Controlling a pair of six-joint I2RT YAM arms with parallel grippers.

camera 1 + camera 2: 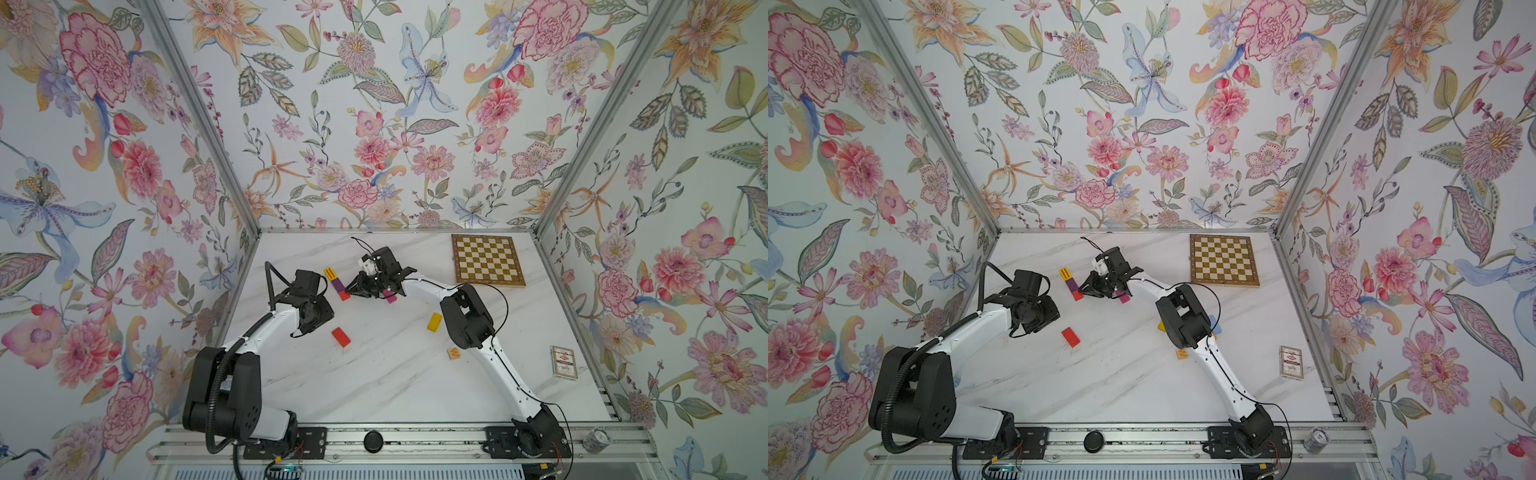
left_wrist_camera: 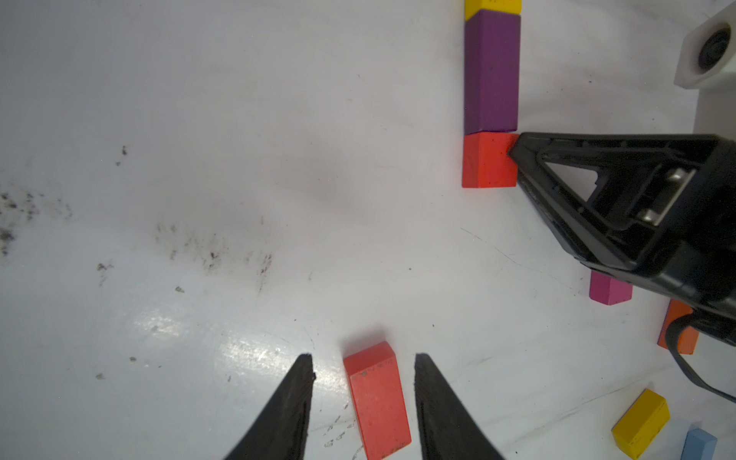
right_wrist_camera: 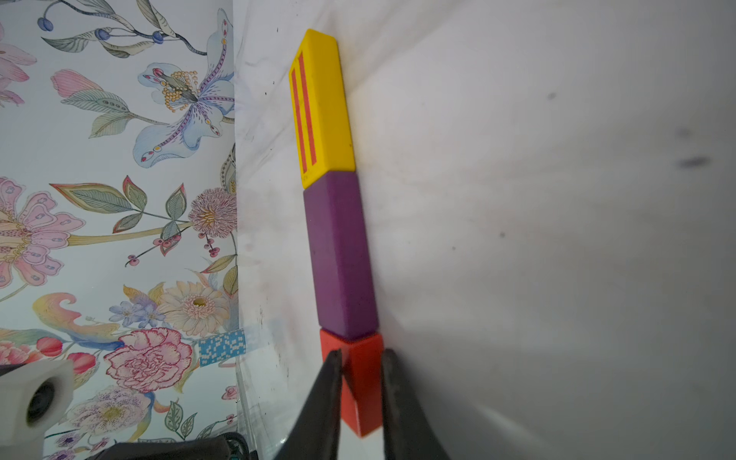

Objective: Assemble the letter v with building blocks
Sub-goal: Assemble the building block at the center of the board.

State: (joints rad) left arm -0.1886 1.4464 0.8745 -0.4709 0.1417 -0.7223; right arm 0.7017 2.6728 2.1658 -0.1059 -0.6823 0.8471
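One straight row of building blocks lies on the far left part of the white table. A yellow striped block is at its far end, a purple block in the middle and an orange-red block at its near end, each touching the next. No second row meets it.

The right gripper reaches in from the right. Its jaws stand a narrow gap apart with the orange-red block showing between them; whether the pads press on it cannot be told.

Nearer, a loose red block lies flat. In the left wrist view it shows between the fingers of the left gripper, whose jaws are parted with a clear gap on each side.

A magenta block sits just right of the row, partly under the right gripper. A plain yellow block, a light blue block and a cube marked W lie farther right and nearer.

A chessboard occupies the far right corner, and a card box lies near the right edge.
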